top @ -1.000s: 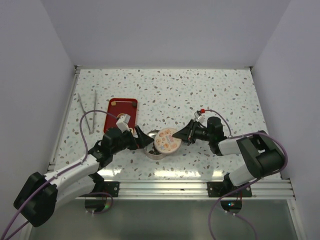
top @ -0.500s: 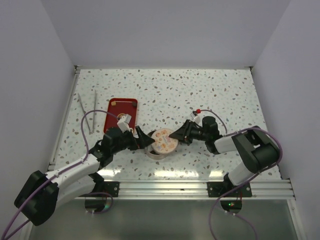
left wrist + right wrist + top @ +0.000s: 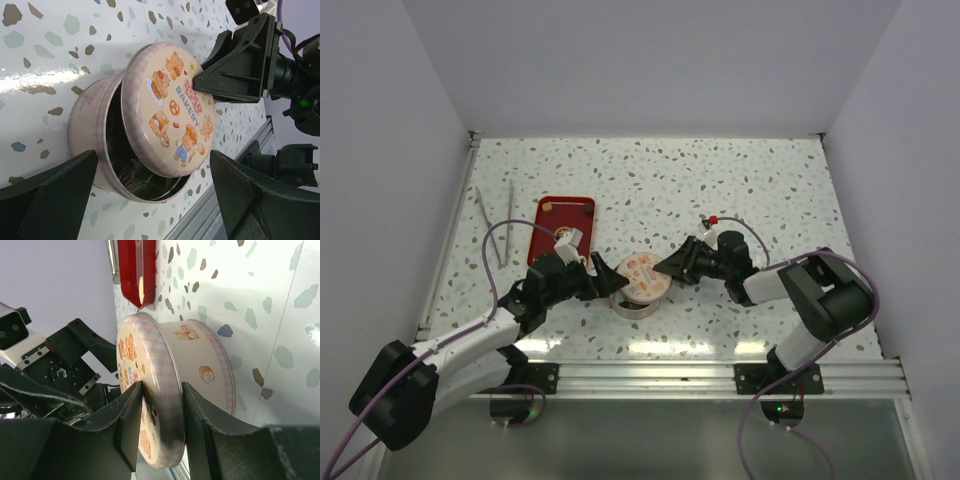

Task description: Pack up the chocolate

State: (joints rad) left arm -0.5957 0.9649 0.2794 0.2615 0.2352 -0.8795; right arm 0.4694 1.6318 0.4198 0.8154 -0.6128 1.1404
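One round tin (image 3: pixel 95 135), lid (image 3: pixel 170 110) askew, contents obscured; left fingers (image 3: pixel 50 200) spread wide; right fingers (image 3: pixel 131 430) straddling lid, grip unclear.

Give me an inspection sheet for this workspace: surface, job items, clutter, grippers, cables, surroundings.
Surface: speckled table, glossy.
Job's things: lid askew on the tin, leaving a gap. Dark shapes inside, too dim to name. A few pieces on the red tray.
Clutter: tweezers near the left edge.
Grippers: left gripper open, straddling the tin. Right gripper has a finger on either side of the lid's rim, grip unclear.
Cables: purple cables loop off both arms, away from the tin.
Surroundings: plain walls; metal rail at the near edge.
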